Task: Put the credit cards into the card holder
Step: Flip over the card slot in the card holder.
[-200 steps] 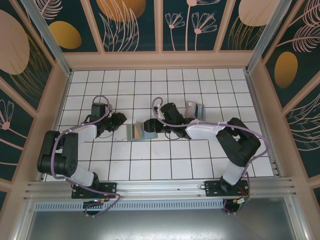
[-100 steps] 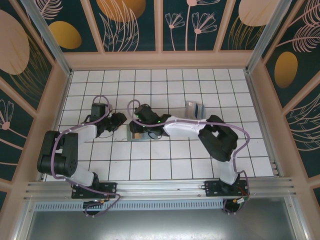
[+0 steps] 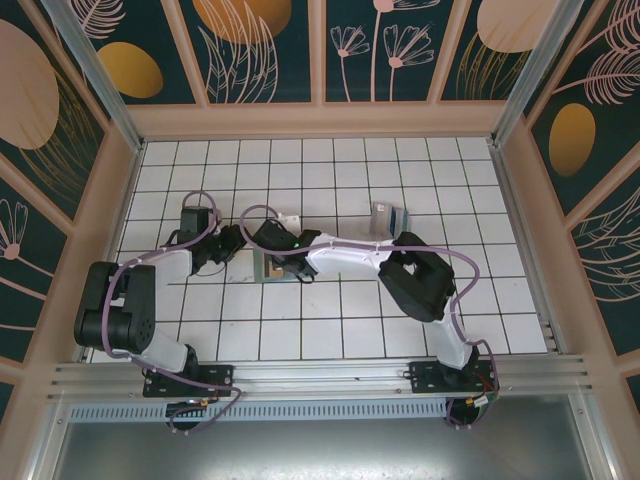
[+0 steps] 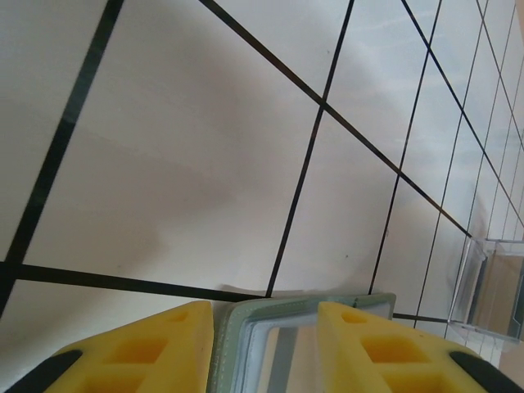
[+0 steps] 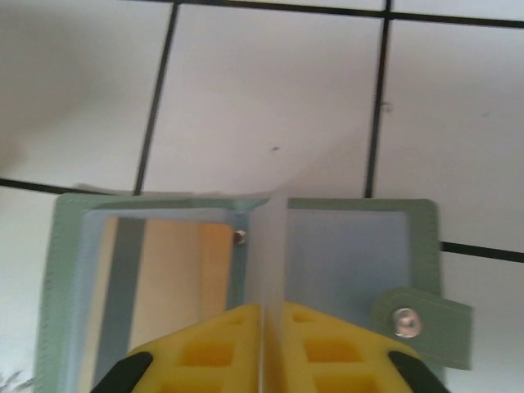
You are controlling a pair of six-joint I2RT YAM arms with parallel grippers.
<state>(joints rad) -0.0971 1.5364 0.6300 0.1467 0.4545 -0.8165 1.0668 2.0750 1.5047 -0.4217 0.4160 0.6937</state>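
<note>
At the open card holder (image 5: 348, 246) our right gripper (image 5: 263, 315) pinches a clear leaf while our left gripper (image 4: 264, 319) stands spread, so we risk lifting or tearing it.

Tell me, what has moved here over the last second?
The right tool turned and came down over the card holder, where its fingers look closed on a clear inner sleeve. The left tool stayed at the holder's left edge, and the clear tray did not move.
</note>
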